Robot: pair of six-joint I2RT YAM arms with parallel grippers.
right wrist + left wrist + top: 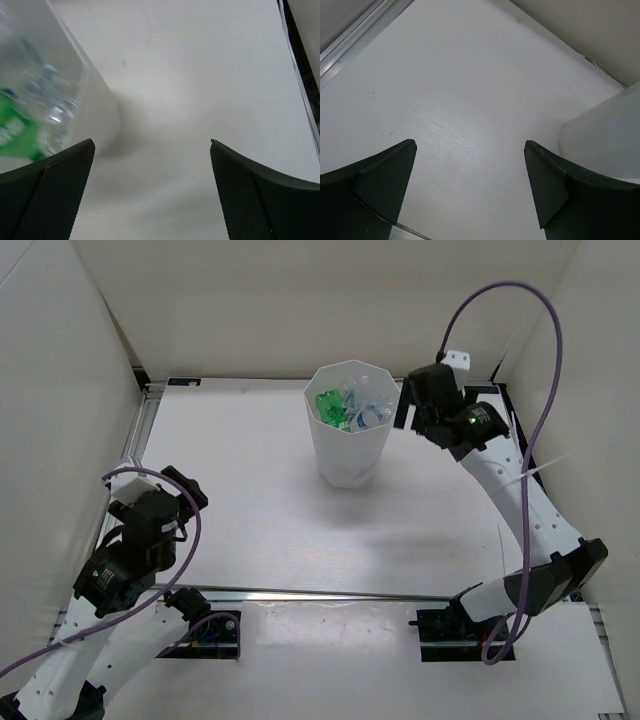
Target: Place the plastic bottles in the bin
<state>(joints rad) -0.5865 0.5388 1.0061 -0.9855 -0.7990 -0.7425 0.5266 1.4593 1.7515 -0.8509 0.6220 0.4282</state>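
The white many-sided bin [345,455] stands at the back middle of the table. Several plastic bottles lie inside it: a bright green one [329,405] and clear ones with blue-and-white labels [372,413]. My right gripper [407,412] hangs open and empty just right of the bin's rim. In the right wrist view the gripper [152,185] is over bare table, with the bin's wall [95,105] at the left and the bottles [17,130] showing blurred over its rim. My left gripper [188,492] is open and empty at the near left; in its wrist view [470,185] the bin [610,135] is far right.
White enclosure walls stand on the left, back and right. A metal rail [146,430] runs along the table's left edge and another [320,592] crosses in front of the arm bases. A dark strip [300,65] borders the table's right side.
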